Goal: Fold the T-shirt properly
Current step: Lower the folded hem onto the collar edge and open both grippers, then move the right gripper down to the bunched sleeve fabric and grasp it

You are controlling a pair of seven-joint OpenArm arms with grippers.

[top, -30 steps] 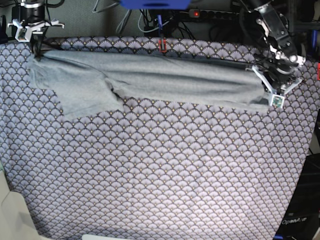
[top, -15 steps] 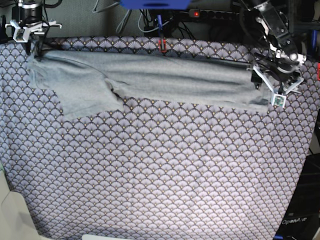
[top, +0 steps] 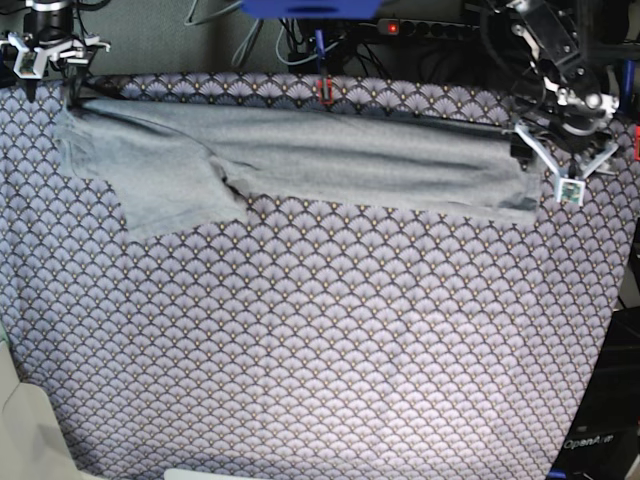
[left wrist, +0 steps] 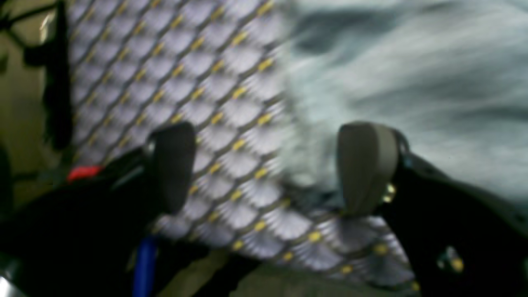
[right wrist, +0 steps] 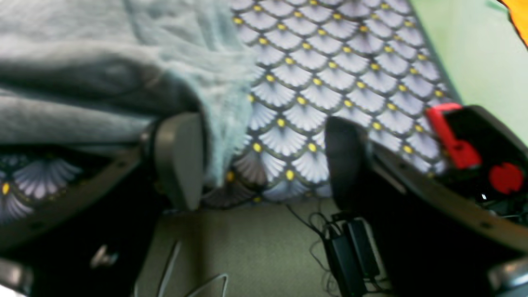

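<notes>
T-shirt (top: pixel 300 160) folded into a long grey band across the far part of the purple fan-patterned tablecloth (top: pixel 330 340), one sleeve flap at the base view's left. Left gripper (top: pixel 562 165), previously pressed on the shirt's right end, now raised just off it, jaws wide apart and empty in its wrist view. Right gripper (top: pixel 50 48), earlier at the left corner, lifted toward the table's far edge, jaws likewise spread, cloth beside one finger (right wrist: pixel 179 159).
</notes>
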